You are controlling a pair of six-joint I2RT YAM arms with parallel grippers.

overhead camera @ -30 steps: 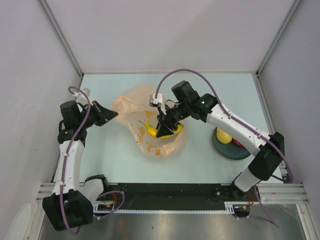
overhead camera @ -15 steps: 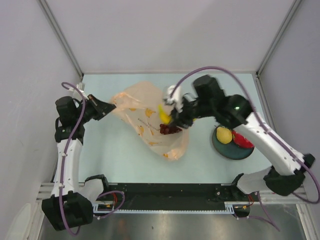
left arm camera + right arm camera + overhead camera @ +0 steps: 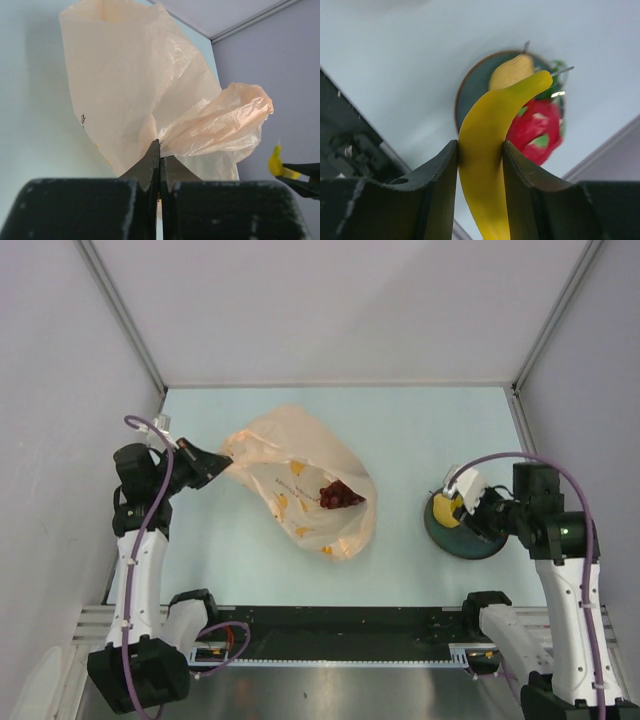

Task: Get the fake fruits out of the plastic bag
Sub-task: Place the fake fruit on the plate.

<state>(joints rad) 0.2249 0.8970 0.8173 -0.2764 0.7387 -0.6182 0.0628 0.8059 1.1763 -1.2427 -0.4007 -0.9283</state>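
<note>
Top view: the left gripper (image 3: 216, 462) is clamped on a gathered corner of the plastic bag (image 3: 300, 475). The bag lies spread on the pale table (image 3: 420, 430), left of centre. A dark red fruit (image 3: 340, 495) shows through the open mouth, inside the bag near its right side. Well apart to the right sits a dark round plate (image 3: 462, 545). The right gripper (image 3: 468, 510) hangs over the plate's left part with something yellow at its tip. From this view it is not clear whether that yellow piece is held or lying on the plate.

Left wrist view: the two dark fingers (image 3: 150, 162) are pressed together with a fold of the peach-orange film pinched between them. Above the pinch the bag rises in a broad crinkled sheet, with a bunched lobe puffing out to the right. A small printed mark is on the sheet's lower left. At the far right edge the tip of a yellow banana (image 3: 274, 162) sticks up from a pair of thin dark fingertips, apart from the bag.

Right wrist view: this gripper is closed on the banana, one finger against each side of its lower half. The banana curves upward to the right. Beyond it lies the plate, carrying a yellow pear-shaped fruit (image 3: 512, 72) and, just beside that, a red fruit (image 3: 535, 127) with bits of green. The banana's upper end overlaps both of them in the picture. Whether it touches them cannot be told.
</note>
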